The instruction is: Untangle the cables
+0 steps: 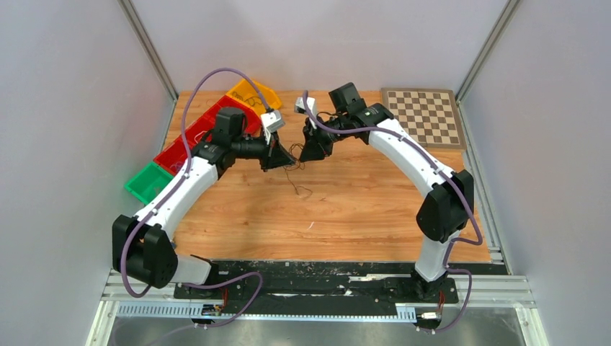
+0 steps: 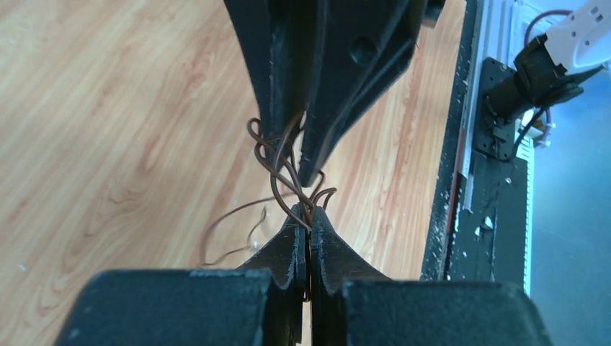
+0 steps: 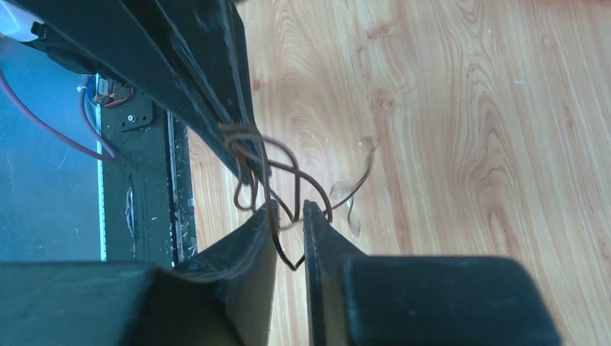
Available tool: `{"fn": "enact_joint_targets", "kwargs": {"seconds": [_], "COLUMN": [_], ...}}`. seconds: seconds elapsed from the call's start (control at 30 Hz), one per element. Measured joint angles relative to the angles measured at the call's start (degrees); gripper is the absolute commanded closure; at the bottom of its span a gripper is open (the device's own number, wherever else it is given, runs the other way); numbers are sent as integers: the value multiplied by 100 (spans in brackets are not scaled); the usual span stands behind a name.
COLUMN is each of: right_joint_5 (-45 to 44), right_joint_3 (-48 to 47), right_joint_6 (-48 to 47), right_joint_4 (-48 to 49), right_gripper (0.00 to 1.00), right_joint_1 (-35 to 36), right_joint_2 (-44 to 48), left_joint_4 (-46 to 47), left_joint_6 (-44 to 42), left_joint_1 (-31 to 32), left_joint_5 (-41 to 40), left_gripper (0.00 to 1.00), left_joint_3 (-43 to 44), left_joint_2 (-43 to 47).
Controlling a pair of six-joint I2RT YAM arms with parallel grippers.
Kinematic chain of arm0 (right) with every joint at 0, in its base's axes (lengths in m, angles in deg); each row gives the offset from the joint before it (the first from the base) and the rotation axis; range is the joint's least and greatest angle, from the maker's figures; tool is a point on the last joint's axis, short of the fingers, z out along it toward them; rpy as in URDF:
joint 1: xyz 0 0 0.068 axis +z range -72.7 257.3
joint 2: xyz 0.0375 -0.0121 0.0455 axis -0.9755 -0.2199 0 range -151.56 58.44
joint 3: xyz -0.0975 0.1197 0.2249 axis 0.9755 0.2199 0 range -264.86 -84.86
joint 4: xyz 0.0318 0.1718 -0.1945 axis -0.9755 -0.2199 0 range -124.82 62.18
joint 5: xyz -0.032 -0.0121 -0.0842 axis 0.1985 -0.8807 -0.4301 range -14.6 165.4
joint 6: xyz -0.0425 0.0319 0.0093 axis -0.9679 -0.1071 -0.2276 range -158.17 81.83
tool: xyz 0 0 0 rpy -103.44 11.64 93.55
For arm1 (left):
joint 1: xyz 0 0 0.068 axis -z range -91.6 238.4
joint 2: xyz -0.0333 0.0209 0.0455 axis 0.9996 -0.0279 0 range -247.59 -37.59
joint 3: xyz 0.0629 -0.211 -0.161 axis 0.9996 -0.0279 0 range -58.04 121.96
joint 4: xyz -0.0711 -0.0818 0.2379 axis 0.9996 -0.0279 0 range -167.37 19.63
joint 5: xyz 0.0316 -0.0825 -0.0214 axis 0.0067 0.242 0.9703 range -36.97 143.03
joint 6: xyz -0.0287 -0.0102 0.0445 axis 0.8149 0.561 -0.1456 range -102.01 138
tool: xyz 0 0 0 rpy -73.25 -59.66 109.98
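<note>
The cables (image 1: pixel 297 180) are thin dark-brown curly wires, bunched between the two gripper tips at mid-table, with a loose strand trailing down onto the wood. My left gripper (image 2: pixel 308 216) is shut on a twisted bundle of the cables (image 2: pixel 277 180). From above it shows at the tangle's left side (image 1: pixel 282 160). My right gripper (image 3: pixel 290 209) faces it from the right (image 1: pixel 306 153). Its jaws stand a narrow gap apart, and a loop of the cables (image 3: pixel 288 162) hangs loose between them. In each wrist view the other gripper fills the top.
Red bins (image 1: pixel 205 133), an orange bin (image 1: pixel 252 94) and a green bin (image 1: pixel 148 182) line the table's left edge. A chessboard (image 1: pixel 424 115) lies at the back right. A black base strip (image 1: pixel 324 277) runs along the near edge. Grey walls enclose the sides.
</note>
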Motion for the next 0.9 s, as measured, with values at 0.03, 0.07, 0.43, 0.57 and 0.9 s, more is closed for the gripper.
{"fn": "enact_joint_targets", "kwargs": {"seconds": [0.03, 0.07, 0.43, 0.57, 0.9], "right_joint_5": [-9, -15, -382, -616, -931], "right_joint_3": [44, 79, 448, 623, 887], "right_joint_6": [24, 50, 195, 186, 164], "right_joint_4": [11, 7, 63, 66, 57], "right_gripper": [67, 61, 10, 4, 2], "right_joint_1": [-26, -68, -1182, -1338, -1504], "right_joint_2": [31, 61, 361, 365, 391], "left_joint_4": [-9, 0, 295, 664, 1615], "left_joint_6": [13, 35, 496, 621, 1003], "left_joint_1": [-28, -66, -1123, -1362, -1810], "left_joint_5": [-26, -44, -933, -1475, -2483], "left_gripper": [100, 100, 100, 100, 100], "left_joint_3": [68, 146, 2367, 3244, 5431], "left_joint_2": [0, 0, -1250, -1956, -4284]}}
